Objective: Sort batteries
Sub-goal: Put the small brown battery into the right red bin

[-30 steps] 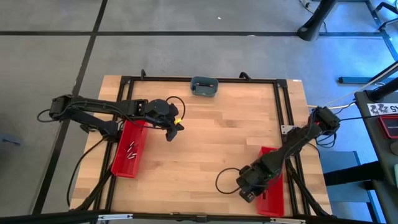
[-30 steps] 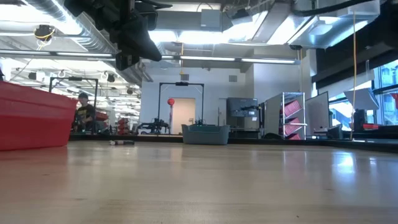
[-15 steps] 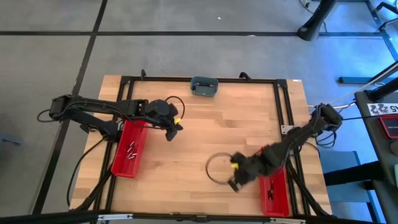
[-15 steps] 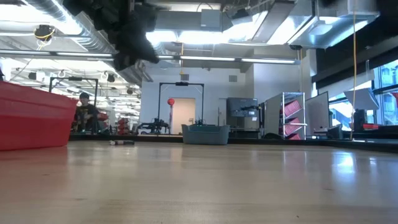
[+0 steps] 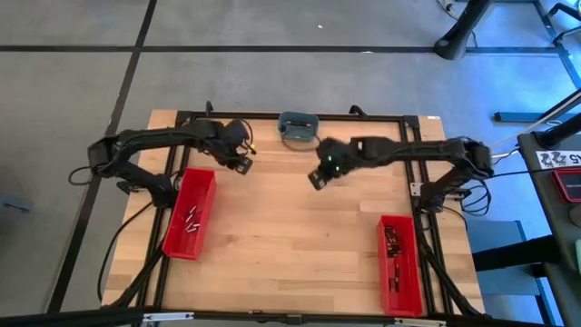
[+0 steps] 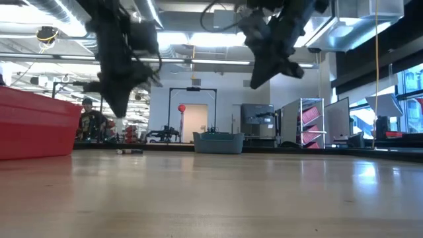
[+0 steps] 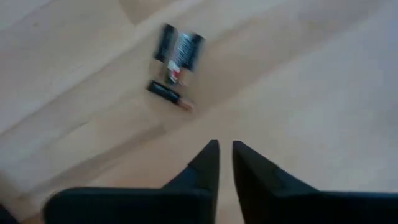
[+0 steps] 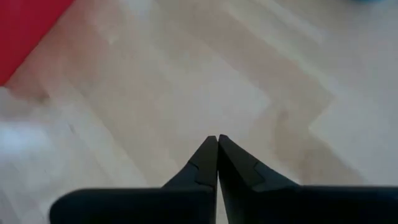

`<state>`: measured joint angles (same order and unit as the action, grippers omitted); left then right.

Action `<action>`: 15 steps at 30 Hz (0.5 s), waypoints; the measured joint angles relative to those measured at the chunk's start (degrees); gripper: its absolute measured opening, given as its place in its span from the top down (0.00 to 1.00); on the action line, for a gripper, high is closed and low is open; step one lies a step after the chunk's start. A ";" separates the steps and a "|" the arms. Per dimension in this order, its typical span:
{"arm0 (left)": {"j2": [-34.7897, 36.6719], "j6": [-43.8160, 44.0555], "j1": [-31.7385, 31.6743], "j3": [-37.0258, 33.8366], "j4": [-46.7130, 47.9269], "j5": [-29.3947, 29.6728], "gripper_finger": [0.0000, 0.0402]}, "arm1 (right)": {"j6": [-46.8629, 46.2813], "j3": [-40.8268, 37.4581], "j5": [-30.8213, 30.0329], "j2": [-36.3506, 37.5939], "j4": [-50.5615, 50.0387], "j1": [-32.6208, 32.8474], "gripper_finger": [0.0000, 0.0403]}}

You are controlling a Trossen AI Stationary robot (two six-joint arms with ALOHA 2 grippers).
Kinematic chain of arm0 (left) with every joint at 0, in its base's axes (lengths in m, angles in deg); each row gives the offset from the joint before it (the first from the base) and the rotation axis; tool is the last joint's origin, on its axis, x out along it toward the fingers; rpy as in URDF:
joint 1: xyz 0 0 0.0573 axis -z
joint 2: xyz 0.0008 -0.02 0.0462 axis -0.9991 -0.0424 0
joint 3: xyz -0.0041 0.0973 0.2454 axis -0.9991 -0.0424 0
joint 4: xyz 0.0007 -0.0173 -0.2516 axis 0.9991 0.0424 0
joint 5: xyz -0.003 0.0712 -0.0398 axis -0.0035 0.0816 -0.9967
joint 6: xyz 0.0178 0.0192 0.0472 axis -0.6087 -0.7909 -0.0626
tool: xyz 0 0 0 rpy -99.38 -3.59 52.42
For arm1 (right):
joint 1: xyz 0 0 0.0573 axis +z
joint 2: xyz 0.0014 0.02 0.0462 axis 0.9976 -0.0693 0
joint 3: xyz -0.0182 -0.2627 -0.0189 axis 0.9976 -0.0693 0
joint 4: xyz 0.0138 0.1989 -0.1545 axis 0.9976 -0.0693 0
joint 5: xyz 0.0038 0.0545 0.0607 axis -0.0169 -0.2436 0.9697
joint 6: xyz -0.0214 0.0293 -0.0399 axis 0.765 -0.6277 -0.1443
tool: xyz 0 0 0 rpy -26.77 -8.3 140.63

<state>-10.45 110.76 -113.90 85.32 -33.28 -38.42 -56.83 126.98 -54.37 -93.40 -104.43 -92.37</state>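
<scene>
High view: the left gripper (image 5: pixel 241 156) hangs over the far left part of the wooden table (image 5: pixel 300 236), just beyond the far end of the left red bin (image 5: pixel 190 213), which holds a few batteries (image 5: pixel 192 219). The right gripper (image 5: pixel 318 175) reaches across to the far middle, just in front of the grey-blue dish (image 5: pixel 298 126) at the far edge. The right red bin (image 5: pixel 398 263) near the front right corner holds more small dark cells. Low view: both grippers hang above the tabletop, touching nothing; a red bin wall (image 6: pixel 36 125) stands at the left and the dish (image 6: pixel 219 142) sits far back, with a person (image 6: pixel 90 120) in the room beyond. Left wrist view: the fingertips (image 7: pixel 211 155) stand slightly parted with a narrow gap, pinching nothing; four loose batteries (image 7: pixel 176 62) lie together on the wood ahead of them. Right wrist view: the fingertips (image 8: pixel 210 152) are pressed together over bare wood, holding nothing, with a red bin corner (image 8: pixel 25 28) off to one side.
</scene>
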 joint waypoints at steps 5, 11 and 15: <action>-5.16 5.81 -5.22 0.00 -3.14 0.03 0.73 | 9.51 0.00 3.67 0.02 2.00 -5.30 0.96; -11.19 11.42 -8.00 0.00 -3.74 0.04 0.55 | 18.45 -0.02 4.27 0.02 0.95 -6.45 0.96; -15.25 11.45 -8.03 0.00 -6.40 0.02 0.56 | 20.87 -0.02 4.28 0.02 1.23 -6.43 0.96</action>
<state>-25.69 122.21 -121.93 85.32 -39.68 -38.40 -35.96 126.96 -50.10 -93.38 -103.21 -98.80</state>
